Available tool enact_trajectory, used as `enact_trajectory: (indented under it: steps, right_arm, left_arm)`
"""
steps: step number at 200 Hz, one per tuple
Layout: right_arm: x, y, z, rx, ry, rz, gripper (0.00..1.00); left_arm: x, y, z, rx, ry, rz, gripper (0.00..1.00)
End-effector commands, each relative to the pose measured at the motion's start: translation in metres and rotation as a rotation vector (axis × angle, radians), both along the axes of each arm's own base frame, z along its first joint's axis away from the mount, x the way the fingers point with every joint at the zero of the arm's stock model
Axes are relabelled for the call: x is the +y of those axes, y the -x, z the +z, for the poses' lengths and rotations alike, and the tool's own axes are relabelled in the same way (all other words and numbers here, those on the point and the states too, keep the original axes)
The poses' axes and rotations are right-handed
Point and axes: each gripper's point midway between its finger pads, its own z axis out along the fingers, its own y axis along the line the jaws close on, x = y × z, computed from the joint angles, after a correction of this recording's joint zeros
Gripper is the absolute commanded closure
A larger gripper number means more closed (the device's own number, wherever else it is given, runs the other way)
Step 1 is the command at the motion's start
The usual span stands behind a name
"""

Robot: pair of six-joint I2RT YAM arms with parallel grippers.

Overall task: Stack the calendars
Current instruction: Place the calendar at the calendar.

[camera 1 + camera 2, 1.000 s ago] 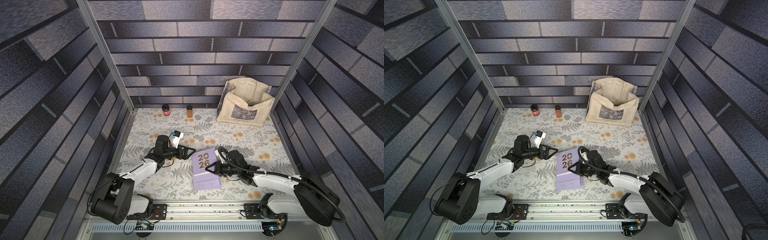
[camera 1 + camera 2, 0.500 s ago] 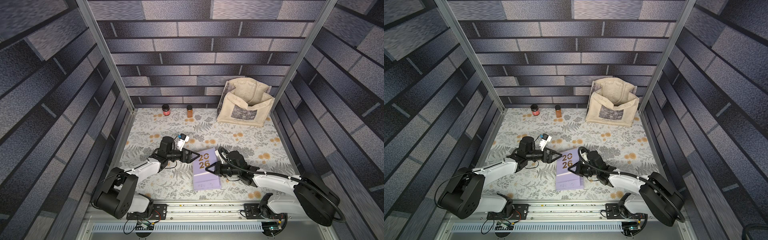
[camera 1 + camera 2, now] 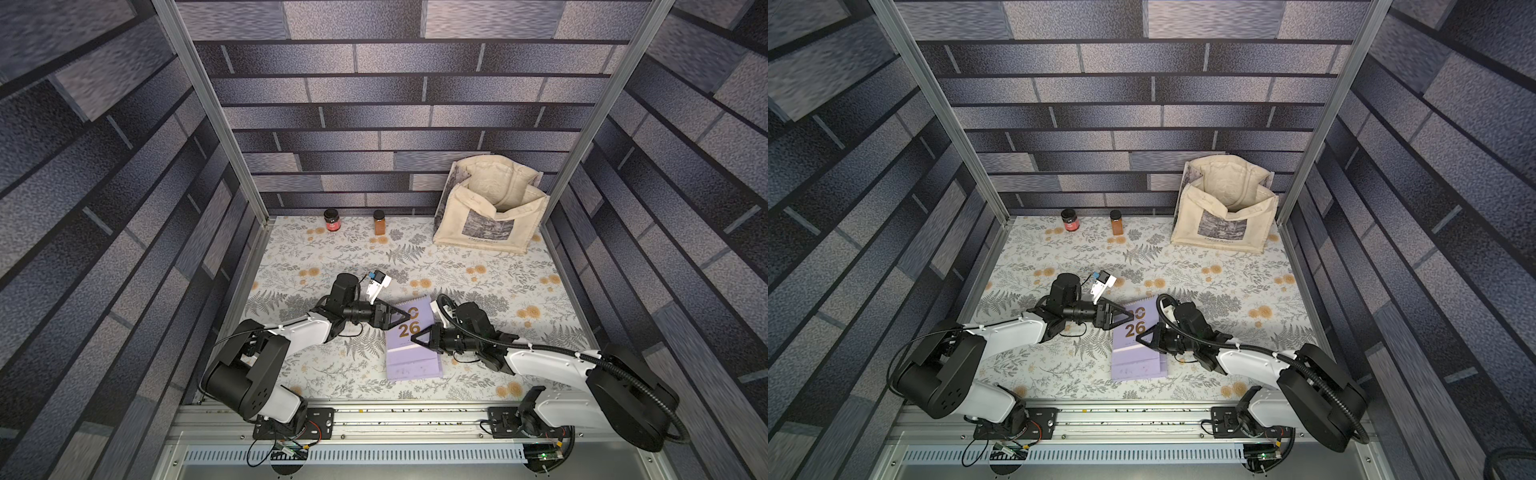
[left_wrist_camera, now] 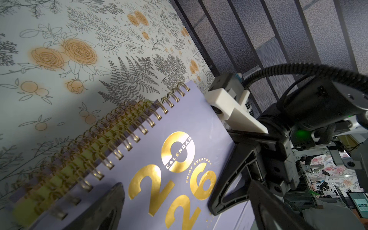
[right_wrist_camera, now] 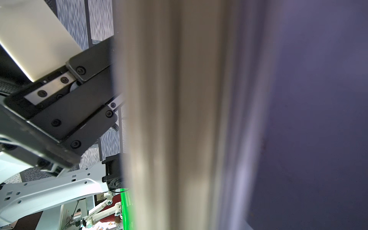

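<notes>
The calendars [image 3: 409, 365] [image 3: 1136, 365] lie stacked at the middle front of the table, a lavender one with gold "2026" on top. A yellow-green calendar [image 4: 65, 173] shows under the lavender cover [image 4: 159, 143] at the gold spiral. My left gripper [image 3: 408, 320] [image 3: 1132, 318] [image 4: 185, 215] is open over the top cover near the spiral, holding nothing. My right gripper [image 3: 414, 338] [image 3: 1138, 337] [image 4: 212, 205] is shut at the stack's right edge. One finger lies on the lavender cover and the other is hidden below it. The stack's side [image 5: 179, 119] fills the right wrist view as a blur.
A cream tote bag [image 3: 490, 216] stands open at the back right. Two small jars [image 3: 332, 220] [image 3: 379, 222] stand by the back wall. A floral cloth [image 3: 478, 282] covers the table, with walls close on three sides.
My left gripper has moved right, from beside the stack to over its upper left part, staying open. The right gripper and the calendars have not moved.
</notes>
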Motion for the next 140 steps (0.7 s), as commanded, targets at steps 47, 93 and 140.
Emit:
enact_trajectory:
  steps: [47, 93, 140]
  right_arm:
    - [-0.017, 0.005, -0.034, 0.055, 0.140, -0.039, 0.91]
    - [-0.023, 0.006, -0.036, 0.053, 0.185, -0.045, 0.57]
    - [-0.031, 0.007, -0.033, 0.046, 0.208, -0.062, 0.41]
  left_arm:
    - [-0.003, 0.001, -0.015, 0.047, -0.036, 0.000, 0.00]
    - [-0.004, 0.000, -0.017, 0.053, -0.045, -0.004, 0.00]
    - [-0.004, 0.000, -0.021, 0.062, -0.055, -0.007, 0.00]
